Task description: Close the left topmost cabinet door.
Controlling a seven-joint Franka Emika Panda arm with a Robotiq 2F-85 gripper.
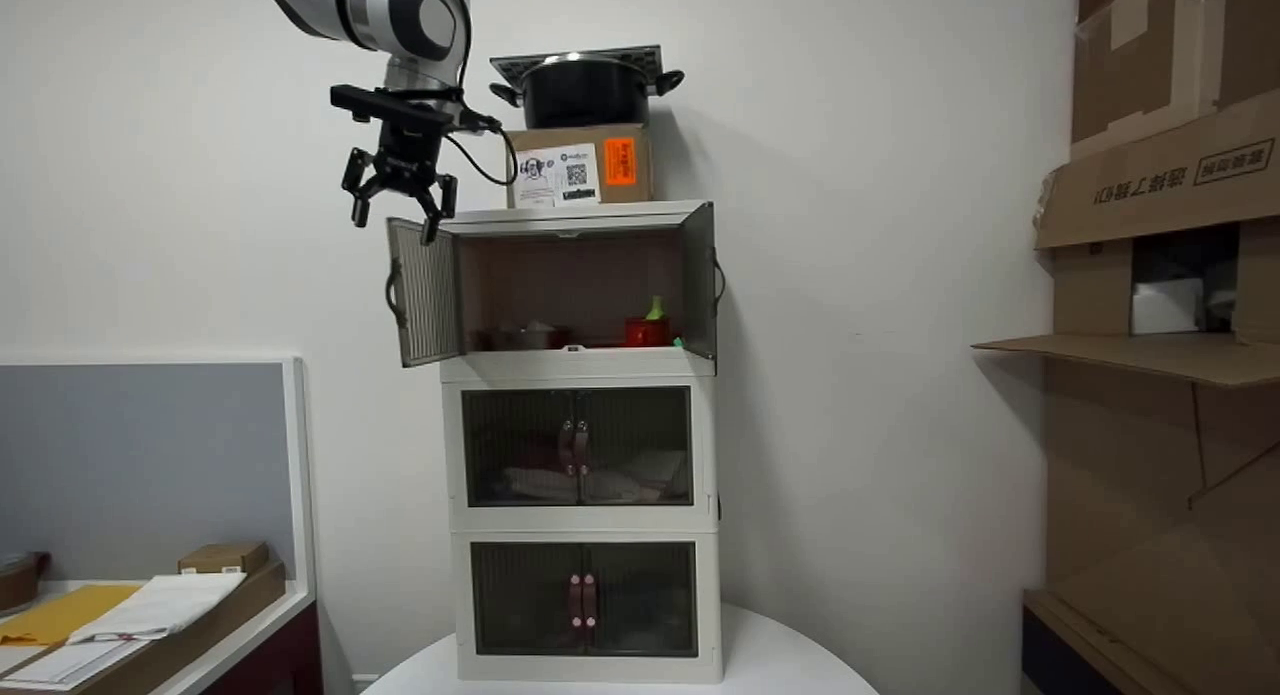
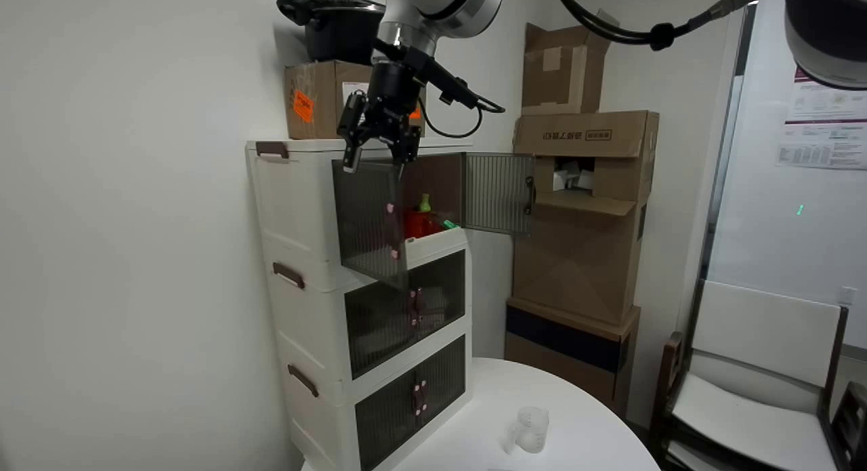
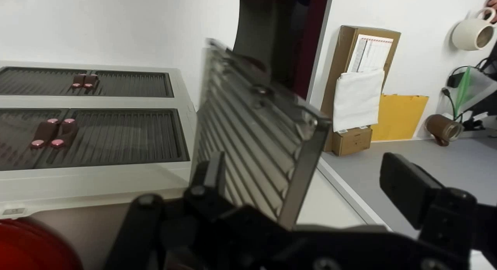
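Swung out: left door below end effector

The left door juts upright from the top cabinet. The end effector's fingers are parted; in the wrist view the left door's edge shows between them, contact unclear. The closing push would probably run from outside inward.

- I see my arm in white, with a black band and a silvery ring.
- A pale disc sits in a black joint cover.
- Black cable loops beside the wrist.
- My gripper, below a black crossbar, is black too: blocky fingers, round screw heads.
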